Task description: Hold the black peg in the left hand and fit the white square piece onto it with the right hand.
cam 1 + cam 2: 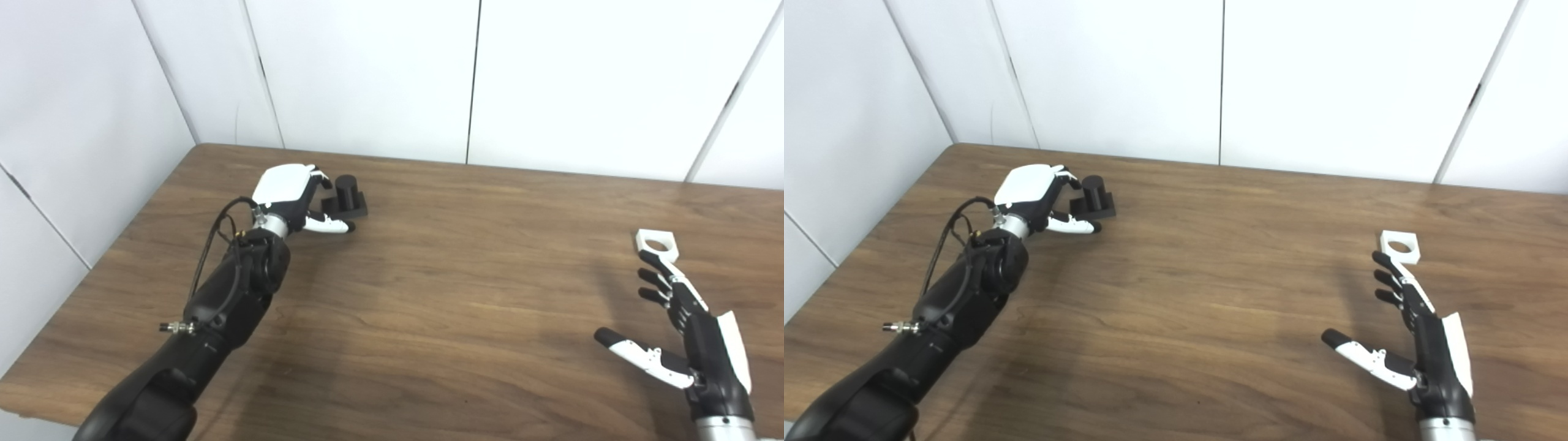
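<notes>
The black peg (348, 197), a short cylinder on a square base, stands on the wooden table (465, 294) at the far left. My left hand (295, 199) is open right beside it, fingers curled toward its left side and thumb reaching under its front; it does not hold it. The white square piece (657, 244) with a round hole lies flat on the table at the right. My right hand (686, 337) is open just in front of it, fingers spread and pointing at it, fingertips close to its near edge.
White wall panels stand behind the table. The table's left edge (98, 263) runs close to my left arm. The table's near edge (37, 398) shows at the bottom left.
</notes>
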